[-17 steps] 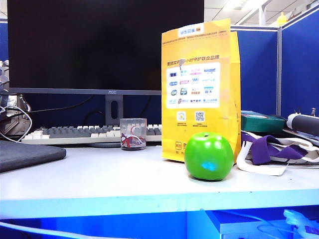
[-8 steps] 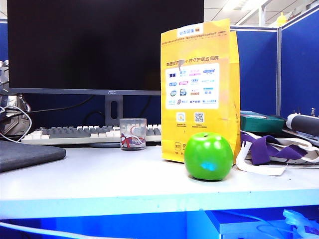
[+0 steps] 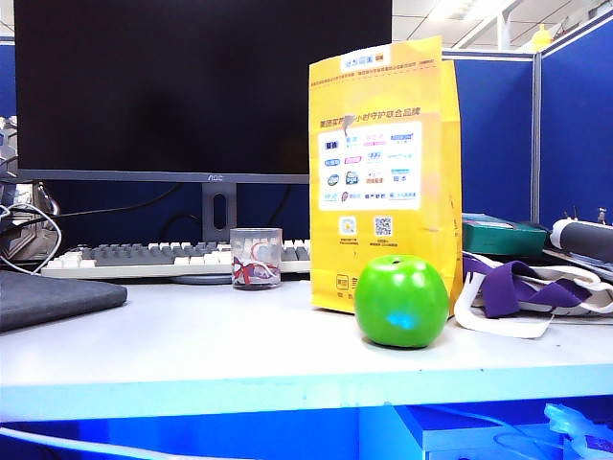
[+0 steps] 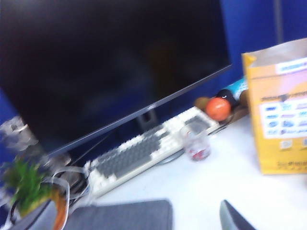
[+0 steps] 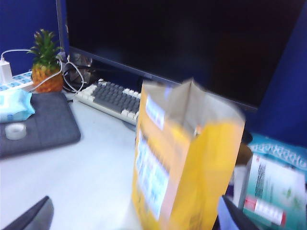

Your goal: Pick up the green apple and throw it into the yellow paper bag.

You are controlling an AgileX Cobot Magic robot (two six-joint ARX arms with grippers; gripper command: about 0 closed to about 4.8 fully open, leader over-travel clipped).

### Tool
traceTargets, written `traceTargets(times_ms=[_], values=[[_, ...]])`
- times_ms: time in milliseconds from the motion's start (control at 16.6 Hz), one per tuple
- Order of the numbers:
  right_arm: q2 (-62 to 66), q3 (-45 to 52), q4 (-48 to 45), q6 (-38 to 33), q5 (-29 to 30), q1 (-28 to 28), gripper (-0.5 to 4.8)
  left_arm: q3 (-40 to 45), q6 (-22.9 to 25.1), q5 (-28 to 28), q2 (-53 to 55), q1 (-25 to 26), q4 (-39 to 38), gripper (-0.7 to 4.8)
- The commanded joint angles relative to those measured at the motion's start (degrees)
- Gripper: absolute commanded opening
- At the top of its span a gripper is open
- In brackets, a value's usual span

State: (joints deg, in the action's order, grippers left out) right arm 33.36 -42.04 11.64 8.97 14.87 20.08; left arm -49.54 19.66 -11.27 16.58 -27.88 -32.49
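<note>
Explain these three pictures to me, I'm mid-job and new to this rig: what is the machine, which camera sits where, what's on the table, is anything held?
It is a robot with two arms, each ending in a two-finger gripper. The wide picture comes from a fixed camera facing the table; neither arm shows in it. The other two come from cameras on the wrists. On the table are a yellow bag, an apple with a blue patch in front of it, a glass, a keyboard and a monitor. The left gripper and right gripper show only as dark fingertips, wide apart: both open, holding nothing. The apple is green.
</note>
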Motion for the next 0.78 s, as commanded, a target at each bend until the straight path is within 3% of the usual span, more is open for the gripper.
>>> traceTargets(times_ms=[60, 360, 781], values=[[-4.37, 7.08, 0.57, -6.71, 1.75, 0.04, 4.58, 0.17, -10.45, 0.37, -1.55, 0.0, -6.64, 4.58], [-5.66, 8.5, 20.15, -7.04, 1.75, 0.02, 4.58, 0.31, -11.3, 0.37, -1.49, 0.0, -10.67, 4.58], [-8.09, 12.26, 21.38, -7.04, 1.81, 0.11, 4.58, 0.83, -11.3, 0.35, -1.49, 0.0, -10.36, 4.58]])
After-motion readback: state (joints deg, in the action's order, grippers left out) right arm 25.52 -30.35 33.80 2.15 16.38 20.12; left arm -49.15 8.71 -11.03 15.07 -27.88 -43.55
